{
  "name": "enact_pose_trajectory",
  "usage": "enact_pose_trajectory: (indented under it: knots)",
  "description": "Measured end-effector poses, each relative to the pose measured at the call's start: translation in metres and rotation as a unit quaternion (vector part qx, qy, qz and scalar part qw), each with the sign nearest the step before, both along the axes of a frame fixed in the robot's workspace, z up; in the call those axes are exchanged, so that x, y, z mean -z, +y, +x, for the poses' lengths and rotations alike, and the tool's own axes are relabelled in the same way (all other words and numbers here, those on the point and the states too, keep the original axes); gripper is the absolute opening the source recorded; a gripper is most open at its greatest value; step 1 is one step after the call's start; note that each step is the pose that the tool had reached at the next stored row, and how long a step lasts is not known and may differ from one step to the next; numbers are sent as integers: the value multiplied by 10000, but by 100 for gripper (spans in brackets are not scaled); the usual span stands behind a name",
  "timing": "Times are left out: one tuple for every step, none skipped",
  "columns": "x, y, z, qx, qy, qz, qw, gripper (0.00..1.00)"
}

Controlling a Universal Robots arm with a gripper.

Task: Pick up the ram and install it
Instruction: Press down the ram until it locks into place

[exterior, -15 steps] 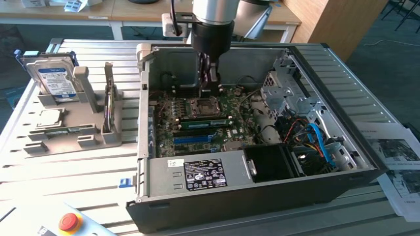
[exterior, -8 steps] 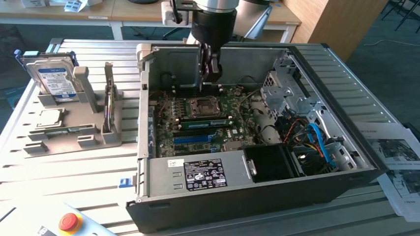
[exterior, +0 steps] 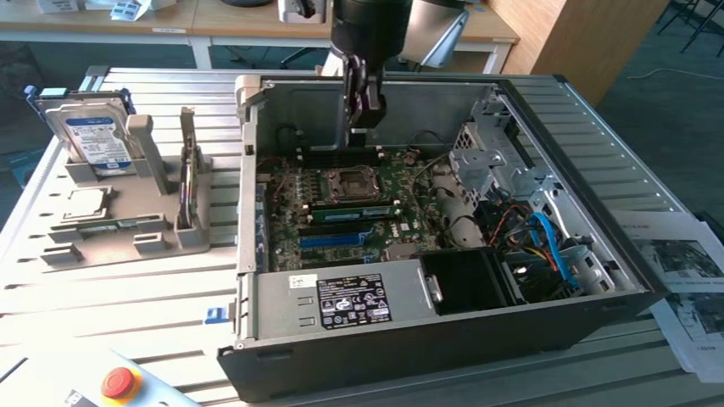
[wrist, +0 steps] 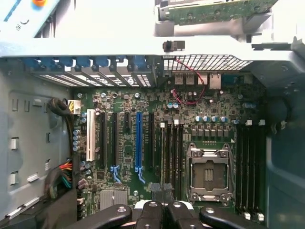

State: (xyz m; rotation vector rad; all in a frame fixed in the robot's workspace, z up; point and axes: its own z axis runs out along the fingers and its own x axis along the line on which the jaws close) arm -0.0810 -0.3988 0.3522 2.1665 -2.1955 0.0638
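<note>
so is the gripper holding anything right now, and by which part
Nothing that shows: the gripper has its jaws shut together above the motherboard, with nothing between them.

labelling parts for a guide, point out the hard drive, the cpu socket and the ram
hard drive (exterior: pixel 94 136): exterior view, blue label.
cpu socket (wrist: pixel 208 175): wrist view, centre.
ram (exterior: pixel 353 214): exterior view, green board's middle.

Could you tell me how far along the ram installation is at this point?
Done: nothing yet, it seems. The ram sits in the grey holder outside the computer case. In hand: the gripper is shut, no stick visible in it, and hangs over the motherboard inside the open case. Left: both picking the ram up and seating it in a slot.
</note>
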Motion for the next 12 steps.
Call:
enact_pose_trajectory:
  knots:
    - [-24, 0, 0, 0, 0, 0, 10000, 10]
    - [-45, 0, 0, 0, 0, 0, 10000, 10]
    - [-61, 0, 0, 0, 0, 0, 10000, 10]
    - [-63, 0, 0, 0, -1, 1, 10000, 10]
    - [-63, 0, 0, 0, -1, 1, 10000, 10]
    - [-63, 0, 0, 0, -1, 1, 10000, 10]
    - [-63, 0, 0, 0, -1, 1, 10000, 10]
    - [-64, 0, 0, 0, 0, 1, 10000, 10]
    - [-63, 0, 0, 0, 0, 1, 10000, 10]
    - [-64, 0, 0, 0, 0, 0, 10000, 10]
    - [-64, 0, 0, 0, 0, 1, 10000, 10]
    - [-64, 0, 0, 0, 0, 1, 10000, 10]
